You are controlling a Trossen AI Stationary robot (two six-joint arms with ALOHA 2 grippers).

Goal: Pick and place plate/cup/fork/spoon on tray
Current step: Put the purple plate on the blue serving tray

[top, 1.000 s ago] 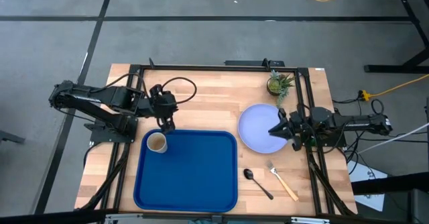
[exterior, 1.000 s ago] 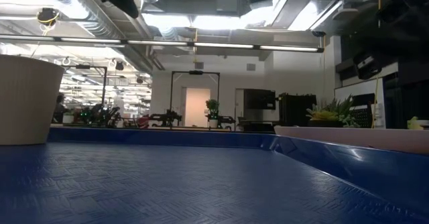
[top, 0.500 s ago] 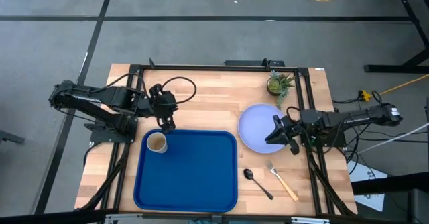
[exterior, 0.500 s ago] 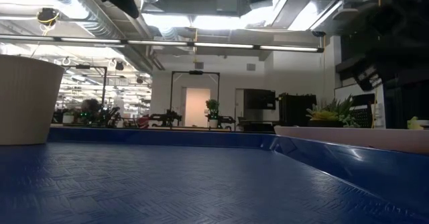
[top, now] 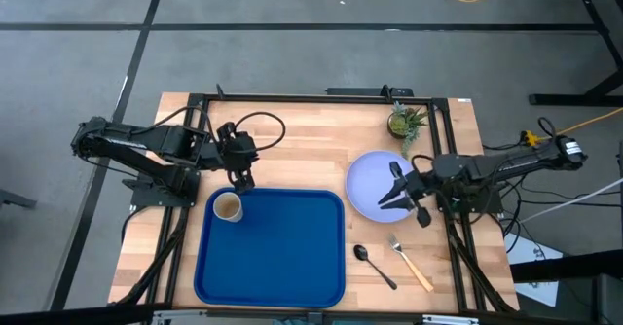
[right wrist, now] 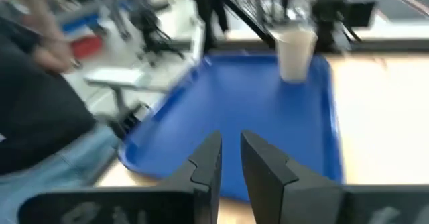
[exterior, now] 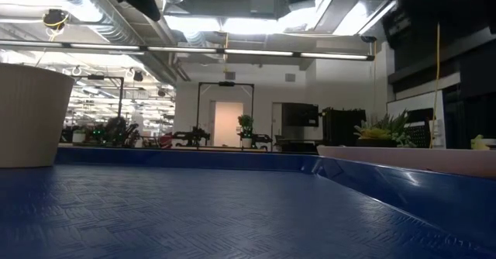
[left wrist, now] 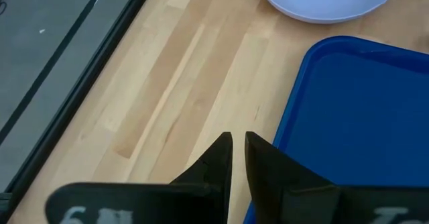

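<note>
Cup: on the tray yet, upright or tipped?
On the tray, upright. The cup stands in the tray's far-left corner in the high view, its round mouth facing up; the right wrist view shows it standing on the blue surface.

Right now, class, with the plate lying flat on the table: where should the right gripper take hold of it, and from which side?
Probably the plate's rim on its right side, beneath the right gripper. It lies flat and wide, so only the thin rim fits between two fingers.

Even overhead light on the table (top: 292,140), soft shadows. Low view: ceiling lights (exterior: 232,22) glare, dim foreground. Right wrist view motion-blurred; cup (right wrist: 295,53) smeared.
</note>
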